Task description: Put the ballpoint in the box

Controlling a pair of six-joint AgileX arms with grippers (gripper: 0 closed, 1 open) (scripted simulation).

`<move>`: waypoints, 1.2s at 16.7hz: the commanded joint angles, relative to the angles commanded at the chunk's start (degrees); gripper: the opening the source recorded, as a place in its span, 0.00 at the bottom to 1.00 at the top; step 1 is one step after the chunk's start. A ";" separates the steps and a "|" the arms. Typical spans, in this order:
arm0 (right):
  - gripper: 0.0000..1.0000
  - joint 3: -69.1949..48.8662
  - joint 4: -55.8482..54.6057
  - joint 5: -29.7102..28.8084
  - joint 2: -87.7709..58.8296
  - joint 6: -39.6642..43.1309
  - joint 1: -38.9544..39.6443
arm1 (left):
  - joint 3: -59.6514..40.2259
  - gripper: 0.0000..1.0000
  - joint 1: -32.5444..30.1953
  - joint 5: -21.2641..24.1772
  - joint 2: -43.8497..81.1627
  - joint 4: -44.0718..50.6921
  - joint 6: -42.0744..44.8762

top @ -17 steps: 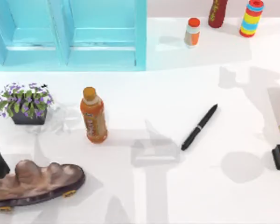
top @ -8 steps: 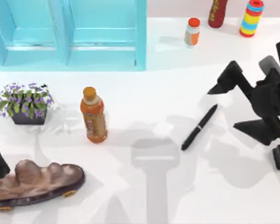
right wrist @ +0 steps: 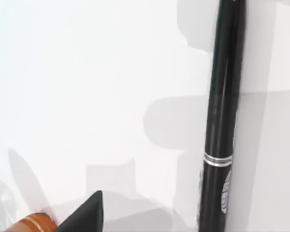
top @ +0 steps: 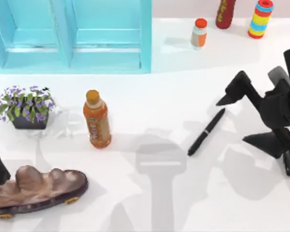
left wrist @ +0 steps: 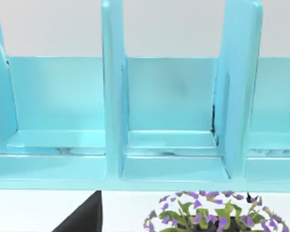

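The ballpoint (top: 206, 131) is lying flat on the white counter (top: 183, 193), right of centre, angled with one end pointing toward the right gripper (top: 249, 118). You've got that gripper just beside the pen with its two dark fingers spread wide, touching nothing, so I'd say you're at the approach and nothing is picked up yet. Grasp, lift, carry and drop are all ahead of you. The box (top: 70, 34), a glossy turquoise thing with upright dividers, sits at the far left and well away from the pen. The pen looks slim, smooth and shiny black with a thin silver ring (right wrist: 217, 159), so it could roll. Left arm is parked at the left edge; can't tell its fingers
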State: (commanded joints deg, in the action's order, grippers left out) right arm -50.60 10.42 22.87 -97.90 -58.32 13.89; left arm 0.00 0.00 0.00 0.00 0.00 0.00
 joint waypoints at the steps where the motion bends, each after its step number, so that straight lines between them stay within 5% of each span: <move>1: 1.00 -0.77 -0.26 -0.27 -0.84 -0.59 0.54 | 0.00 1.00 0.00 0.00 0.00 0.00 0.00; 17: 1.00 -5.56 -16.91 -3.41 -20.68 -5.54 5.81 | 0.00 1.00 0.00 0.00 0.00 0.00 0.00; 20: 0.77 -5.56 -16.91 -3.41 -20.68 -5.54 5.81 | 0.00 1.00 0.00 0.00 0.00 0.00 0.00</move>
State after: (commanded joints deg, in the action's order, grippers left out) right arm -56.16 -6.50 19.46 -118.58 -63.86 19.70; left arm 0.00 0.00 0.00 0.00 0.00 0.00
